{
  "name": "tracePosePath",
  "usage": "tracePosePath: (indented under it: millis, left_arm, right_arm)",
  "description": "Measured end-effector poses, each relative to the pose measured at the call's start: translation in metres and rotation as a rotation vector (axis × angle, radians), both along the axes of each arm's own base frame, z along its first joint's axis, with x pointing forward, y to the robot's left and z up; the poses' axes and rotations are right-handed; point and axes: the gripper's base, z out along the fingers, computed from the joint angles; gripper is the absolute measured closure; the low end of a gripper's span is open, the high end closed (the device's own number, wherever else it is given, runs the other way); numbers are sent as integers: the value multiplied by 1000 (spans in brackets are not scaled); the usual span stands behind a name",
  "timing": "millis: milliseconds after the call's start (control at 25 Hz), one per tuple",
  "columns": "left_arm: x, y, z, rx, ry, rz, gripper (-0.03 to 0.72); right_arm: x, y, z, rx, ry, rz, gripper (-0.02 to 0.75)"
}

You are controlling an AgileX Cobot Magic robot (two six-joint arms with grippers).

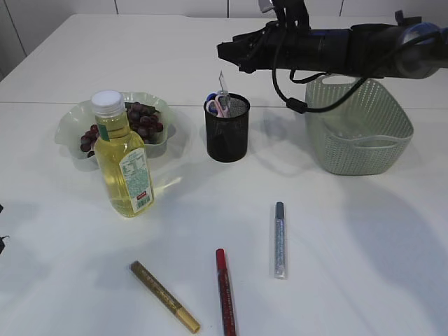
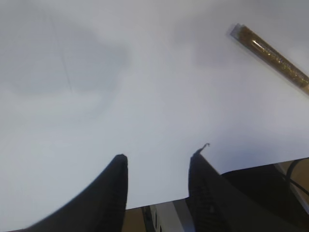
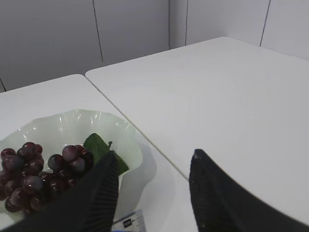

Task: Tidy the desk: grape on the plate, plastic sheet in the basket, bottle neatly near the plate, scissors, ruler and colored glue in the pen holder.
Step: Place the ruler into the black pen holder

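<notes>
Dark grapes [image 1: 143, 120] lie on the pale green plate [image 1: 157, 100], also seen as grapes [image 3: 34, 169] in the right wrist view. The bottle [image 1: 123, 162] of yellow liquid stands upright in front of the plate. The black mesh pen holder [image 1: 227, 133] holds the scissors [image 1: 216, 105] and a clear ruler [image 1: 222, 84]. My right gripper [image 1: 227, 52] hovers above the holder; its jaws [image 3: 154, 157] are open, with the ruler tip [image 3: 129, 221] just below them. Three glue sticks lie on the table: gold [image 1: 164, 297], red [image 1: 225, 294], silver [image 1: 280, 239]. My left gripper [image 2: 159, 157] is open over bare table, the gold glue stick [image 2: 270, 53] ahead to its right. I cannot make out the plastic sheet.
The green basket [image 1: 364, 150] stands at the back right, under the right arm [image 1: 336, 45]. A table seam [image 3: 140, 130] runs past the plate [image 3: 72, 123]. The near table edge lies right under the left fingers.
</notes>
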Motion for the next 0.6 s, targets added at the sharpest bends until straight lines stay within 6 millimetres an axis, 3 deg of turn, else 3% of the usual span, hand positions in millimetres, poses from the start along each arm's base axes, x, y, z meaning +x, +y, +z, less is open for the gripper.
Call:
tracePosePath:
  millis: [240,440,600]
  left_arm:
    - [-1,0,0,3,14,-2,380]
    - [-2,0,0,5,22,-3,380]
    - [-4,1,-1,9,42,-5,380]
  right_arm:
    - [-9,-5,26,7,178,-58,349]
    - [-42,-15,63,-122,481,-114,352]
    - [-73,-27,80,-252,741,-188,353]
